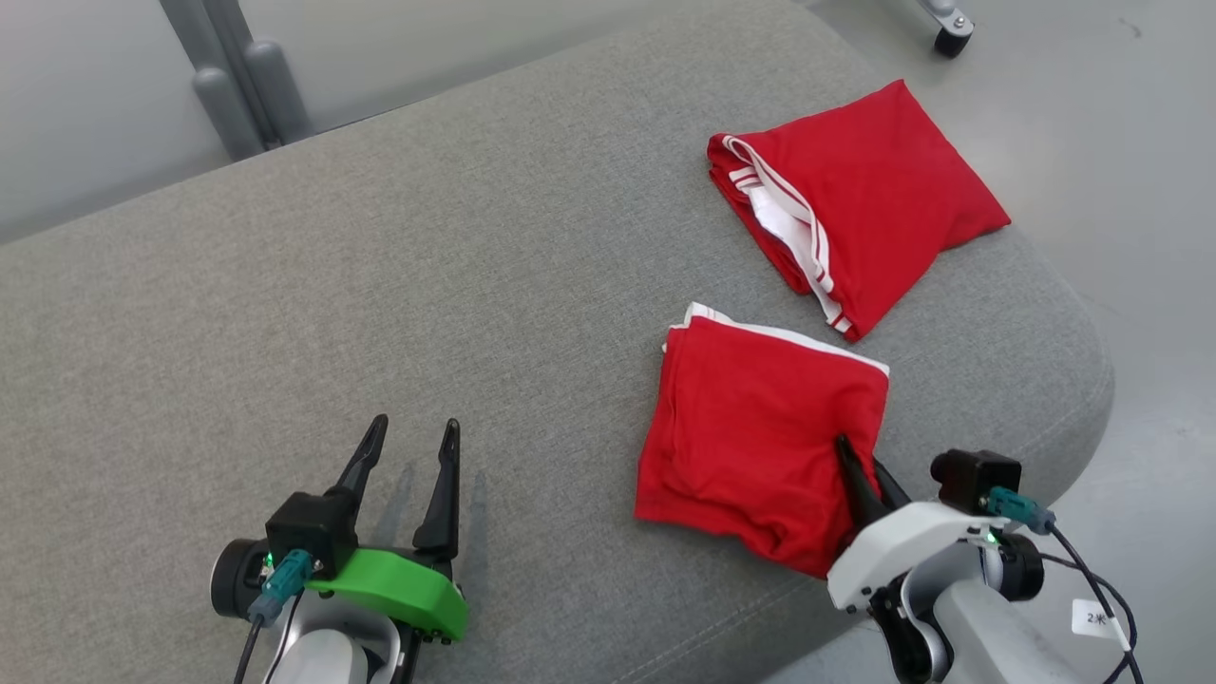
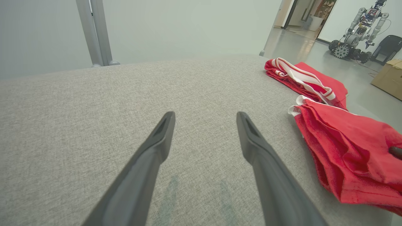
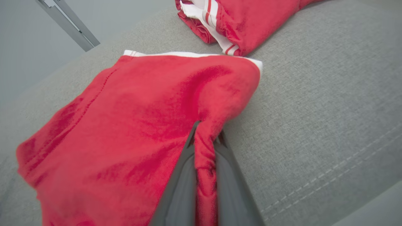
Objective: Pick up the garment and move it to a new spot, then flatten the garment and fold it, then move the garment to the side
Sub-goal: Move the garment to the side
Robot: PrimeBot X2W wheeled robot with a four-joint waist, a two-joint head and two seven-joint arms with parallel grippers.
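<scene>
Head view: the folded garment lies at the right end of the sofa, its near corner pinched in the closed right hand; the left hand gapes empty, well apart. Left wrist view: garment off right. Right wrist view: cloth spreads ahead-left of the grip

Single readable mark: small white tag on black cable, hanging past near right corner of grey upholstered seat; dark print, white ground; reads digit "2" then one small character, too tiny to tell
</scene>
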